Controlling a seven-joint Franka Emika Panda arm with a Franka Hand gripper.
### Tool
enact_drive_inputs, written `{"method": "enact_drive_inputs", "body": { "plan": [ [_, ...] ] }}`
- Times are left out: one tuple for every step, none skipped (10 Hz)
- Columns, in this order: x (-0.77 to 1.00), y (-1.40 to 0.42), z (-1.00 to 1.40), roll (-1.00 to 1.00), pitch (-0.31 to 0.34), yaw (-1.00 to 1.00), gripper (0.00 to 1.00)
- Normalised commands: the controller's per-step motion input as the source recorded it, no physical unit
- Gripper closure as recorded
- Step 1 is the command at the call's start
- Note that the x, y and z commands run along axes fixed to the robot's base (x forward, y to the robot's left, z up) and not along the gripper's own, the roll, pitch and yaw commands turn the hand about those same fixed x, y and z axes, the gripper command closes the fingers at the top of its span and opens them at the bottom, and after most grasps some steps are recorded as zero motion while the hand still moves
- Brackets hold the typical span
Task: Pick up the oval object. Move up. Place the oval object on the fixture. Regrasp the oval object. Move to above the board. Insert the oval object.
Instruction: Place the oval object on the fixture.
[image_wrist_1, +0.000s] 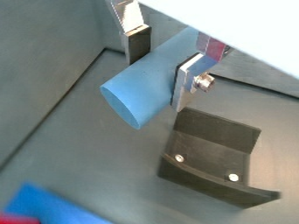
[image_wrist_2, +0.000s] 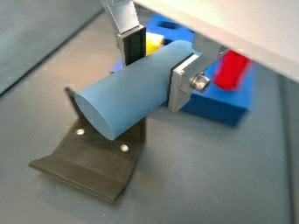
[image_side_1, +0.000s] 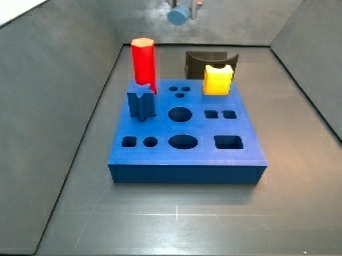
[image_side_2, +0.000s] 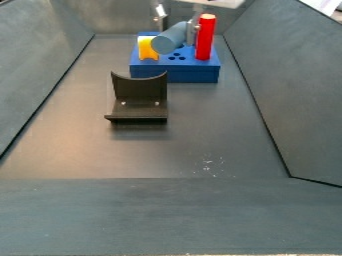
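My gripper (image_wrist_1: 162, 66) is shut on the oval object (image_wrist_1: 135, 92), a smooth grey-blue peg held across the silver fingers, with its oval end face sticking out. The hold shows in both wrist views (image_wrist_2: 156, 70), and the peg (image_wrist_2: 117, 105) hangs in the air. The black fixture (image_wrist_1: 216, 153) stands on the floor below it, apart from it, also in a wrist view (image_wrist_2: 87, 162). In a side view the peg (image_side_2: 170, 42) hangs beyond the fixture (image_side_2: 138, 98), in front of the blue board (image_side_2: 187, 72). In a side view the peg (image_side_1: 177, 16) is at the top edge, above the fixture (image_side_1: 203, 58).
The board (image_side_1: 187, 165) carries a tall red peg (image_side_1: 143, 62), a short dark-blue star peg (image_side_1: 142, 102) and a yellow block (image_side_1: 218, 78); several shaped holes are open. Grey walls enclose the floor on all sides.
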Motion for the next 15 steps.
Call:
{"method": "enact_drive_inputs", "body": {
  "plan": [
    [0.91,-0.19,-0.05,0.04,0.086,1.00,1.00],
    [0.80,-0.11,-0.03,0.05,0.109,1.00,1.00],
    [0.69,-0.07,-0.02,0.05,0.140,1.00,1.00],
    [0.55,-0.04,-0.01,0.06,0.194,0.94,1.00],
    [0.71,0.25,0.42,-1.00,-0.021,0.22,1.00],
    [0.62,0.25,0.41,-1.00,-0.022,0.13,1.00],
    [0.46,0.20,0.23,-1.00,0.000,0.09,1.00],
    [0.37,0.12,0.10,-1.00,0.015,0.08,1.00],
    [0.30,0.08,0.05,-1.00,0.036,0.07,1.00],
    [0.23,0.07,0.04,-1.00,0.069,0.06,1.00],
    [0.16,0.06,0.01,-1.00,0.092,0.04,1.00],
    [0.09,0.05,-0.01,-1.00,0.116,0.02,1.00],
    [0.07,0.05,0.00,-1.00,0.126,-0.01,1.00],
    [0.07,0.05,-0.01,-1.00,0.137,-0.03,1.00],
    [0.08,0.04,-0.02,-0.77,0.129,-0.06,1.00]
  ]
}}
